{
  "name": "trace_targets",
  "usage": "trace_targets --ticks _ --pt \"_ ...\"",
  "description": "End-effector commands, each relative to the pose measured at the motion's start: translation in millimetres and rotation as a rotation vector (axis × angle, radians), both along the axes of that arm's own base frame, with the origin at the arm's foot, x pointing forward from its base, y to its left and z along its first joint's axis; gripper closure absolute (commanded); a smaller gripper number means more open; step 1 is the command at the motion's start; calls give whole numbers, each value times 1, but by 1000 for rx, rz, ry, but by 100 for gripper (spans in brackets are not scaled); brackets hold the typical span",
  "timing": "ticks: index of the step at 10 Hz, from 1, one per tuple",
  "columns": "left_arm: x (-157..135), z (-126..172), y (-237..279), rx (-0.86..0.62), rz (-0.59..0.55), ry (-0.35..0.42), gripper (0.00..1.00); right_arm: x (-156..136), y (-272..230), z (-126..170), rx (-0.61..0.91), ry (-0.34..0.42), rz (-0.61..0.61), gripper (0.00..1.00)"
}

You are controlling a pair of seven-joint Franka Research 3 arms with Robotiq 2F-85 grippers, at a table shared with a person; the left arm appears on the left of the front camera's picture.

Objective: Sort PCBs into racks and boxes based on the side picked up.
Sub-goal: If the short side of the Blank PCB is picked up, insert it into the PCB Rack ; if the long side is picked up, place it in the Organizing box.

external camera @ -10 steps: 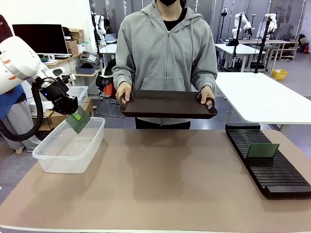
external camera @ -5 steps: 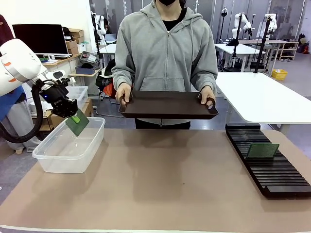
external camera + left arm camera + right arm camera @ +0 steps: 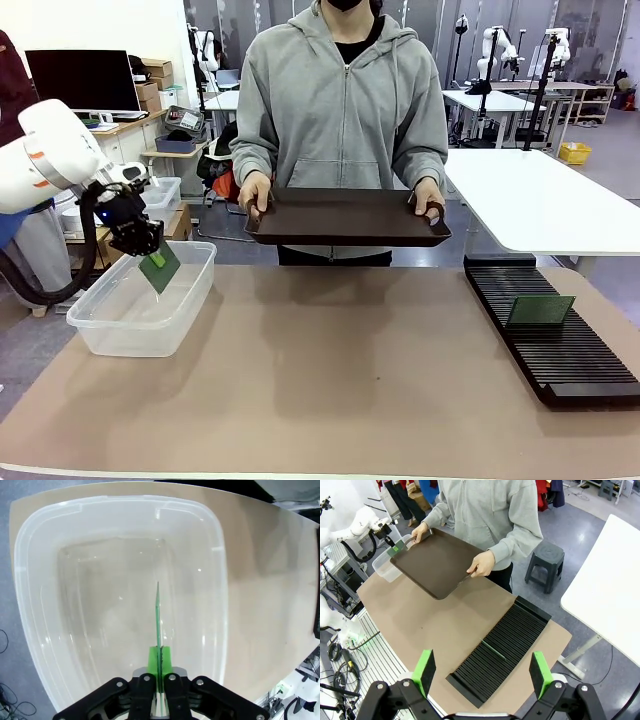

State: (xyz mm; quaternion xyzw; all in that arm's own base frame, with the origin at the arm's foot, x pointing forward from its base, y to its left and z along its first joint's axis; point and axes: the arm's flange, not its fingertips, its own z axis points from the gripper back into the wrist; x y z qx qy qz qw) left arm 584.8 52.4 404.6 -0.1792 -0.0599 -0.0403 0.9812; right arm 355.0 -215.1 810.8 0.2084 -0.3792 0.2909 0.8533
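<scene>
Big tan surface (image 3: 330, 370), and across it a person holds a dark brown tray (image 3: 345, 215) level in both hands. Clear tub (image 3: 140, 305) far left, black slotted rack (image 3: 555, 330) far right with one PCB (image 3: 540, 311) standing in it. Left gripper (image 3: 152, 255) clamped on the second PCB (image 3: 158, 617), edge-down above the tub. Right gripper (image 3: 482, 672) spread wide, high above the rack.

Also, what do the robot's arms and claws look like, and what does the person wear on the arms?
The left arm is white with an orange band, and a black hose hangs from it. Its left claw is black with green pads. The right claw is also black with green pads. The person's sleeves are grey, from a zipped hoodie.
</scene>
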Motion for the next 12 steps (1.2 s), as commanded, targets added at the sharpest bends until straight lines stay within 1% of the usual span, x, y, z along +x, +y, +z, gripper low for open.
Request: trace_targets --ticks 1,3,4,7,11,12 --pt "-4 -15 -5 54 7 -35 97 -1 1 0 12 1 8 0" --pt "-5 -30 -5 32 10 7 97 -1 1 0 12 1 8 0" --pt "-5 -35 -2 47 12 14 97 -1 1 0 12 1 8 0" --pt "-11 -46 -2 31 16 69 97 -1 1 0 12 1 8 0" --pt "-8 -62 -6 31 3 129 97 -1 1 0 12 1 8 0" --pt "-8 -63 -7 29 3 132 83 -1 1 0 12 1 8 0"
